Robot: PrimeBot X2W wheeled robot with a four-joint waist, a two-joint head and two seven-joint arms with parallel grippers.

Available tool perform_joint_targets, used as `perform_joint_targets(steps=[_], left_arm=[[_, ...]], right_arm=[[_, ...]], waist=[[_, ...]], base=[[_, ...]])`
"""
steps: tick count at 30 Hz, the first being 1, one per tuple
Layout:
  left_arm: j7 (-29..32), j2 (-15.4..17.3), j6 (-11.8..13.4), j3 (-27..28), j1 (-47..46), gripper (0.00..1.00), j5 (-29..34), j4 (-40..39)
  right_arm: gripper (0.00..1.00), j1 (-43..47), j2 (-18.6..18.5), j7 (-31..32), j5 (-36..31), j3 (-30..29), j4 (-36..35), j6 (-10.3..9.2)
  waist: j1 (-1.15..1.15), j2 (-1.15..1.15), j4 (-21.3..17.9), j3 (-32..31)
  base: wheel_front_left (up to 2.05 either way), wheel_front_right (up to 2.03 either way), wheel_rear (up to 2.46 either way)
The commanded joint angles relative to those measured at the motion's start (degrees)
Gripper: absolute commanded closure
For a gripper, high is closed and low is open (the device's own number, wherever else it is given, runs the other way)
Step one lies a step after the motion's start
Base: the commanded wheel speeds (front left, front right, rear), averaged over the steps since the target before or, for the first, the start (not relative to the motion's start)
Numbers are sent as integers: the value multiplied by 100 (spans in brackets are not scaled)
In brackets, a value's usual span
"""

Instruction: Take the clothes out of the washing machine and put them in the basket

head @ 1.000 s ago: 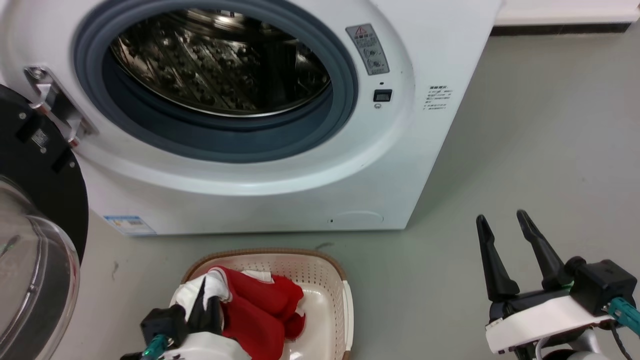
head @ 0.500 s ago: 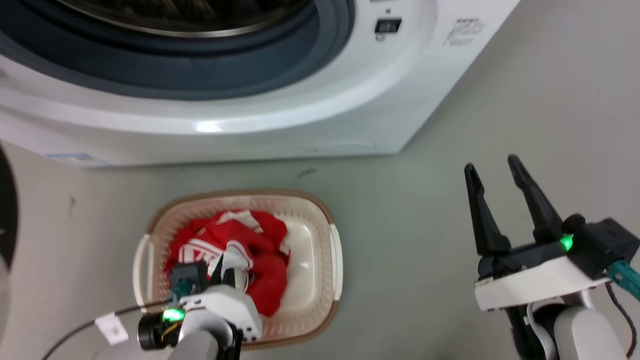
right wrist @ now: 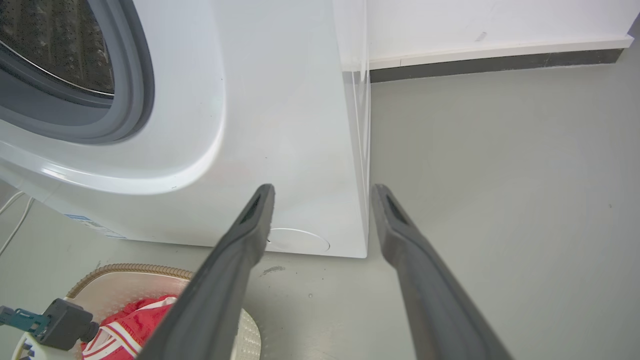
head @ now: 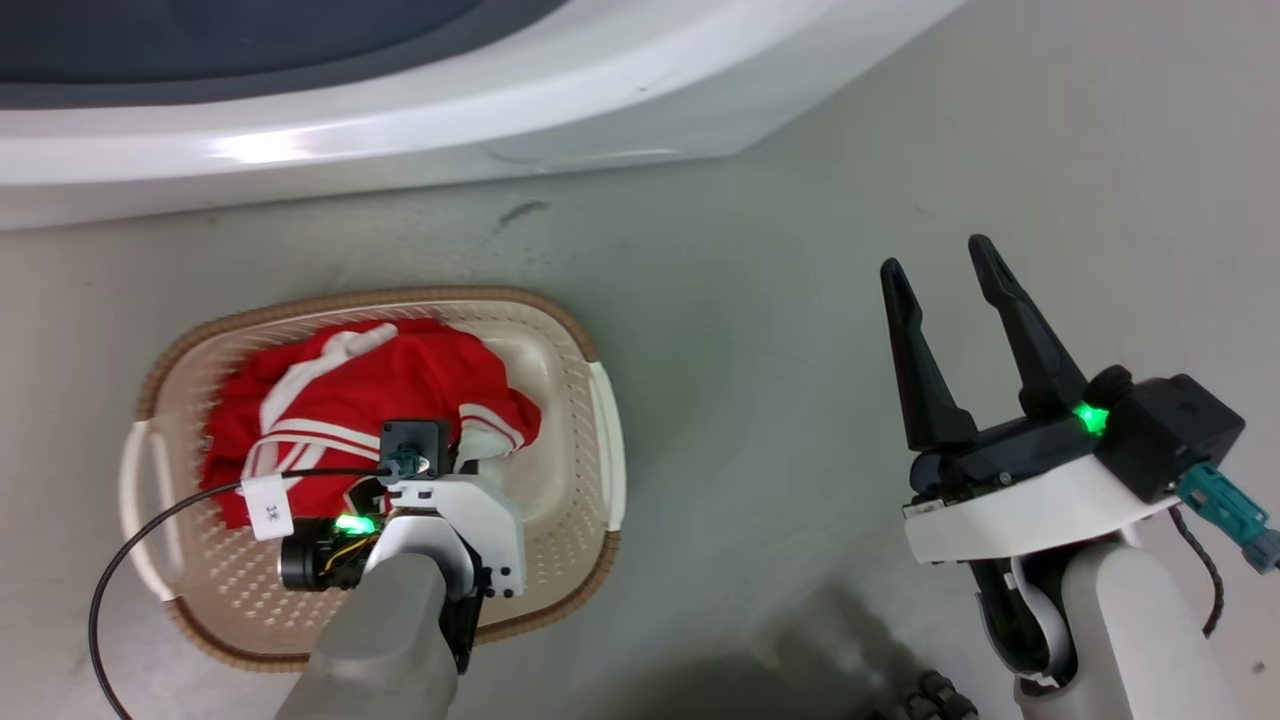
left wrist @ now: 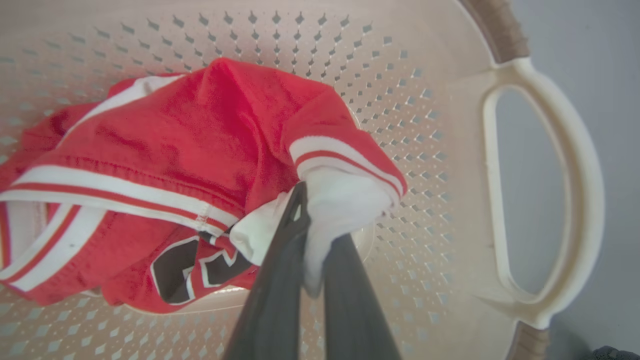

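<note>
Nearly there, seemingly — the clothes (head: 370,385) fill the left half of the basket (head: 600,430); left gripper (left wrist: 312,220) clamps white trim (left wrist: 345,195), unreleased — right gripper (head: 935,257) gapes, empty.

Left end effector (left wrist: 312,220) points steeply down from its pale forearm (head: 385,640), two dark fingers pinched together on the clothes (left wrist: 345,195). Right end effector (head: 935,255) hovers, fingers spread apart, pointing forward.
</note>
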Motion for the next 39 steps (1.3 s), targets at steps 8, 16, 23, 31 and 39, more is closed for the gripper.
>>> perform_joint_targets(steps=[8, 16, 23, 31, 39], left_arm=[[205, 39, 275, 164, -351, 100, -206, 606], [190, 37, 242, 152, -51, 0, -338, 724], [-3, 5, -142, -49, 372, 0, -444, 673], [-69, 5, -219, -268, 848, 0, -669, -110], [-64, 6, -13, -43, 1363, 0, -426, -1665]], right_arm=[[0, -269, 8, -216, 152, 134, 264, -2], [0, -236, 6, -327, 167, 144, 725, -2], [0, 153, 4, -231, -33, -101, 994, -2], [0, 677, 2, -23, -230, -387, 871, -3], [0, 1193, 3, 225, -394, -617, 559, -3]], waist=[[-1, 0, -337, 301], [-1, 0, -297, -320], [-1, 0, 33, -1479], [-1, 0, 343, -2535], [-1, 0, 547, -3217]], base=[[0, 0, 0], [0, 0, 0], [0, 0, 0], [0, 0, 0], [0, 0, 0]])
